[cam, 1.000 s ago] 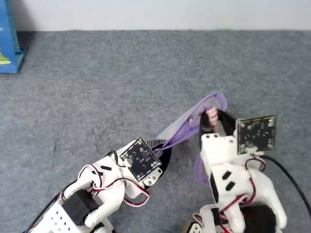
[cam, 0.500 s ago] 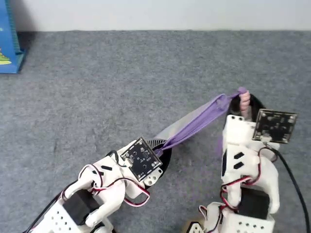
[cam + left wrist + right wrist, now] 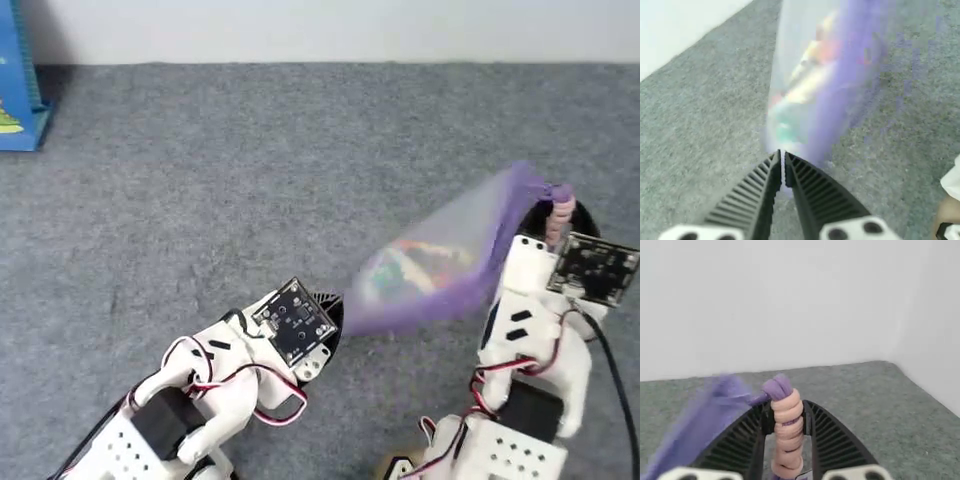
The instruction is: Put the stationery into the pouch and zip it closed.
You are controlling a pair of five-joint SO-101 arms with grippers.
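Left claw [image 3: 782, 157] is shut tight near one end of the pouch [image 3: 440, 270], its ribbed black jaws pressed together with nothing between them. From the high view this claw [image 3: 336, 308] sits low and near the middle of the grey worktop [image 3: 200, 150], while the right claw [image 3: 560, 218] is off towards the worktop's right side. The right claw [image 3: 786, 410] is closed around the pink coiled pull [image 3: 787, 425], which stands upright between its jaws with a knot of purple at its top. The pouch, translucent with purple edging, hangs from the right claw only, slanting up from near the left one to the pink coiled pull [image 3: 563, 212] at its far corner. Colourful stationery [image 3: 420, 262] shows through its clear side, bunched in the half nearer the left claw, and appears as blurred orange, yellow and green shapes [image 3: 800, 85] in the left wrist view. Whether the zip is fully shut cannot be told. A blue box [image 3: 18, 90] stands at the worktop's far left edge, against the white wall.
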